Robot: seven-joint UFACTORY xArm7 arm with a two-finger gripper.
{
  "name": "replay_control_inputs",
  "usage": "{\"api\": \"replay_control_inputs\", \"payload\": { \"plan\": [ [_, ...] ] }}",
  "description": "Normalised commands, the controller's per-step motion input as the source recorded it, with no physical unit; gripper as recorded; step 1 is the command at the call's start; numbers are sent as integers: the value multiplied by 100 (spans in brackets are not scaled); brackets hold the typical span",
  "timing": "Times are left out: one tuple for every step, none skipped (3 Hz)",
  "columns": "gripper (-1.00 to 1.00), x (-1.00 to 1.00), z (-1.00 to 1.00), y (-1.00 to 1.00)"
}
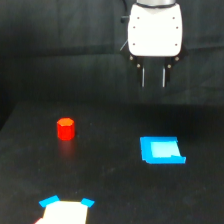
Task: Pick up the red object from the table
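Note:
The red object (65,128), a small red-orange stubby cylinder, stands upright on the black table (110,185) at the exterior view's left of middle. My gripper (153,84) hangs high above the table at the upper right, under its white body (154,30). Its two thin fingers point straight down with a gap between them and nothing held. The gripper is well apart from the red object, to its right and above it.
A flat cyan-blue square (161,150) lies on the table below the gripper. At the bottom edge sits a pale object with cyan-blue corners (65,210). A black pleated curtain (50,50) closes the back.

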Motion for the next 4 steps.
{"api": "replay_control_inputs", "payload": {
  "plan": [
    [-78,-78,-60,100],
    [-97,-50,-25,100],
    [35,61,100,-100],
    [-100,21,55,-100]
  ]
}}
